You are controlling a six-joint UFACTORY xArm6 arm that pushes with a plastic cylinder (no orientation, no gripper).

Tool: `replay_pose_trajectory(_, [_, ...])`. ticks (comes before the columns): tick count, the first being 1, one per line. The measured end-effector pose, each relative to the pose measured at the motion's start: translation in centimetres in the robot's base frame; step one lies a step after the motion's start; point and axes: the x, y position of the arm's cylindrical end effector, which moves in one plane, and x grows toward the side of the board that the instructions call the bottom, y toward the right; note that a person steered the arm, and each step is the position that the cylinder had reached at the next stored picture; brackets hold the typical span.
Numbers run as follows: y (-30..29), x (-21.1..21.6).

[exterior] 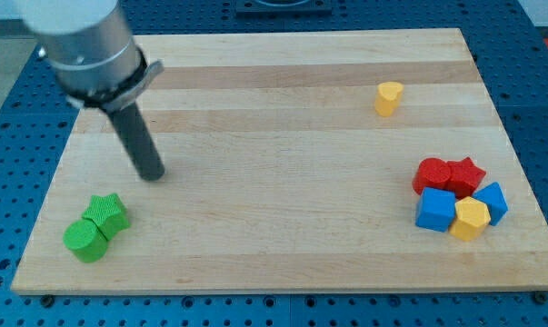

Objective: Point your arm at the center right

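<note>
My tip [152, 175] rests on the wooden board [283, 100] at the view's left, just above and to the right of the green star [106, 213] and the green cylinder [84, 240]. At the view's right a cluster holds a red cylinder [430, 175], a red star [465, 174], a blue cube [435, 210], a yellow hexagonal block [471, 218] and a second blue block [493, 202]. A yellow heart-like block [389, 98] stands alone at the upper right. The tip touches no block.
The board lies on a blue perforated table [10, 136]. The arm's grey body [83, 41] hangs over the board's upper left corner.
</note>
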Motion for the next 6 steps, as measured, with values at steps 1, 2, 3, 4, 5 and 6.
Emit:
replay_pose_trajectory(1, [1.4,-6.2])
replay_pose_trajectory(2, [7.4,-11.3])
replay_pose_trajectory(3, [16.3,-14.7])
replay_pose_trajectory(4, [24.3,-16.4])
replay_pose_trajectory(5, [29.9,-15.6])
replay_pose_trajectory(6, [33.4,-13.0])
